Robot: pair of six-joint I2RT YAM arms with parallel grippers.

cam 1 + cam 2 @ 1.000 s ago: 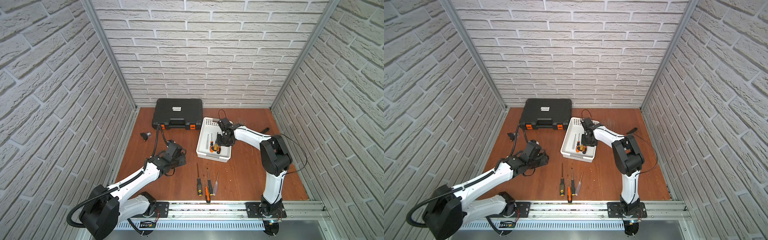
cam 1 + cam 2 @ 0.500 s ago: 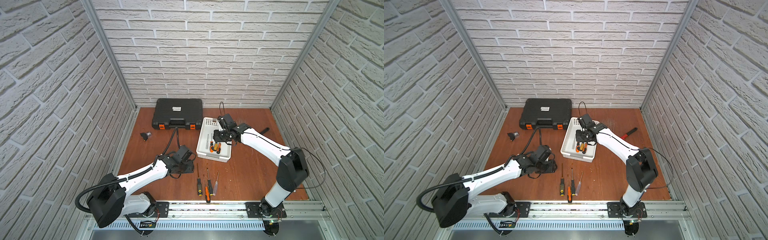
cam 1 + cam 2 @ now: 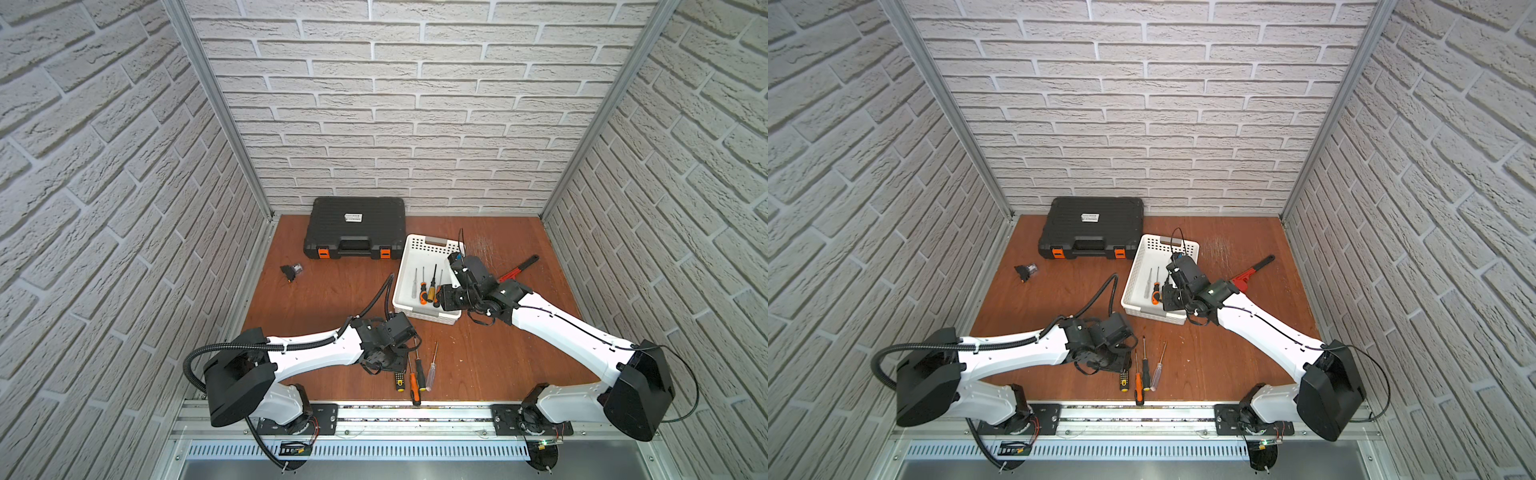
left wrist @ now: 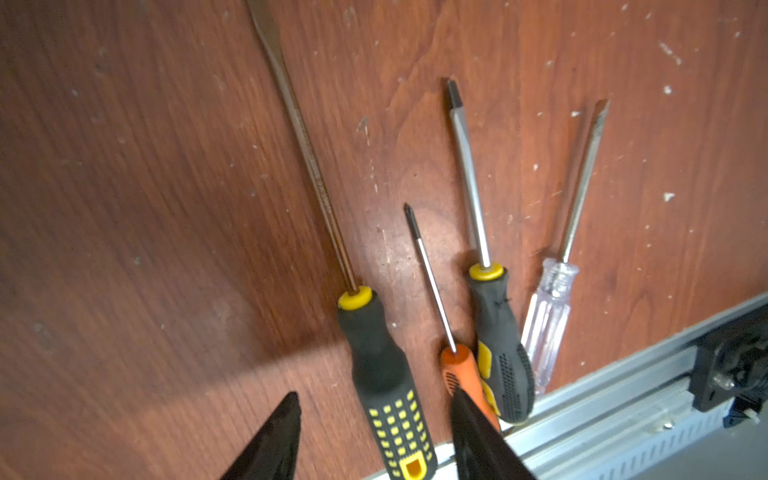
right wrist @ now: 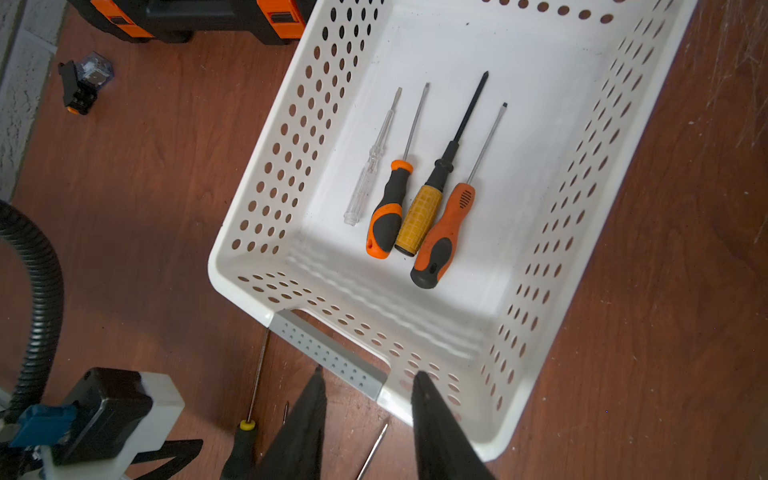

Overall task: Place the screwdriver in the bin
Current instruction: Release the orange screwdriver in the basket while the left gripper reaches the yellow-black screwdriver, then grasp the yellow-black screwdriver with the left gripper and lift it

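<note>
Top views first: you're holding your left tool point(image 3: 395, 368) low over the row of screwdrivers point(image 3: 415, 374) lying on the brown wooden tabletop point(image 3: 332, 299) by the front rail. Your right tool point(image 3: 444, 300) is hanging over the near end of the white perforated plastic bin point(image 3: 424, 245), which is sitting just right of the black ribbed toolcase point(image 3: 357, 226).

Left wrist view: the left tool point(image 4: 374, 432) is gaping fairly wide. The long screwdriver with the black-and-yellow rubber handle point(image 4: 384, 374) is lying on the tabletop, its handle running between the fingers point(image 4: 278, 440). Nothing's clamped. A small orange-handled screwdriver point(image 4: 461, 370) is lying just beside it.

Right wrist view: the right tool point(image 5: 365, 419) is standing partly open and gripping nothing, hovering by the bin's point(image 5: 257, 187) grey handle strip point(image 5: 328, 353). Four other screwdrivers point(image 5: 419, 216) are lying side by side on the bin floor.
</note>
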